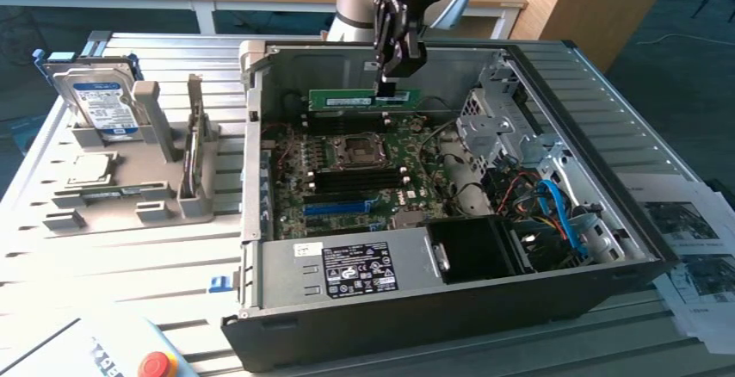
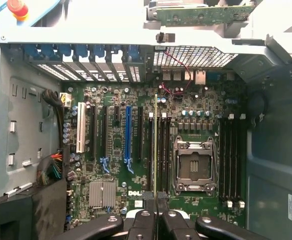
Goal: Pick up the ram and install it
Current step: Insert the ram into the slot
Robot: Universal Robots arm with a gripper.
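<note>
My gripper point(image 1: 392, 87) hangs inside the open computer case point(image 1: 257, 179), shut on the ram point(image 1: 356, 99). The ram is a long green stick with a white label, held level by its right end, above the black memory slots point(image 1: 344, 121) in front of the CPU socket point(image 1: 354, 149). In the wrist view the ram point(image 2: 156, 145) shows edge-on as a thin line running out from between the fingertips of my gripper point(image 2: 156, 207). There it lies over the group of black slots point(image 2: 163, 150) beside the CPU socket point(image 2: 193, 165) on the green motherboard point(image 2: 115, 150).
The case's metal walls point(image 1: 552, 84) enclose the work area. A drive cage and blue cables point(image 1: 563, 209) sit at the exterior view's right, the power supply point(image 1: 356, 267) in front. A grey rack with a hard drive point(image 1: 101, 101) stands at the exterior view's left. A red stop button point(image 1: 155, 364) is at the front.
</note>
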